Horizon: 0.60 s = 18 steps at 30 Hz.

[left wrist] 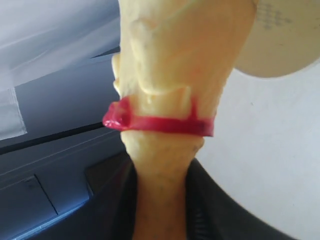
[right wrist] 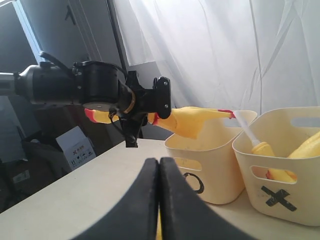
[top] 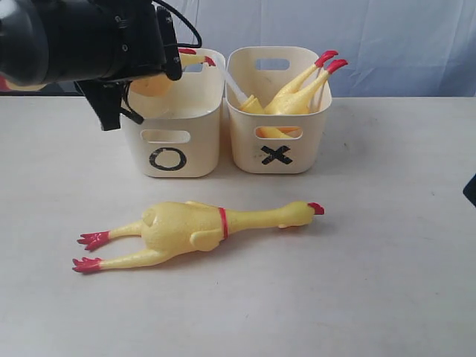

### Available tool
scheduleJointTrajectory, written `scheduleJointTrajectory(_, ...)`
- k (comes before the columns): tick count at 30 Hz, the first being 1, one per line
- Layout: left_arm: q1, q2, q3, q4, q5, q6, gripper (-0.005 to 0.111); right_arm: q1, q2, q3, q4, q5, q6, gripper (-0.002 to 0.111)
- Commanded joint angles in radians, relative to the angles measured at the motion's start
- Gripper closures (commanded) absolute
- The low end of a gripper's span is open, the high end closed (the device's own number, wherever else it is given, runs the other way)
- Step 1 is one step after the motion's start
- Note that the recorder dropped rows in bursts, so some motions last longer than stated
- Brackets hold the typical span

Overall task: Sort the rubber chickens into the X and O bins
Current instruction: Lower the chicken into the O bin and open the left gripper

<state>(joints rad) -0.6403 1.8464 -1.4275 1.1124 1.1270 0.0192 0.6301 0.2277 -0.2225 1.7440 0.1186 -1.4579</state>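
Note:
My left gripper (top: 141,89) is shut on a yellow rubber chicken (left wrist: 175,75), clamped on its neck just below the red ring (left wrist: 160,122). It holds the chicken level above the O bin (top: 175,141), body (right wrist: 187,120) and red feet (top: 197,56) over the tub's opening. Another chicken (top: 197,227) lies flat on the table in front of the bins, head to the right. The X bin (top: 277,141) holds a chicken with its red feet (top: 327,61) sticking out. My right gripper (right wrist: 159,162) is shut and empty, high over the table, apart from the bins.
The two cream bins stand side by side at the back of the white table (top: 387,282). A pale curtain (right wrist: 200,50) hangs behind them. A dark sliver at the right edge (top: 470,190) belongs to the right arm.

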Motion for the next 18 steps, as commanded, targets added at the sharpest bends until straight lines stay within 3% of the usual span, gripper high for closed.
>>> scheduleJointTrajectory(1, 0.002, -0.003, -0.02, -0.01, 0.019, 0.045, 0.107, -0.002, -0.004, 0.001, 0.0, 0.006, -0.003, 0.109)
scheduleJointTrajectory(18, 0.002, 0.002, -0.02, -0.032, -0.052, 0.079, 0.105, -0.002, -0.004, 0.001, 0.0, 0.008, -0.003, 0.109)
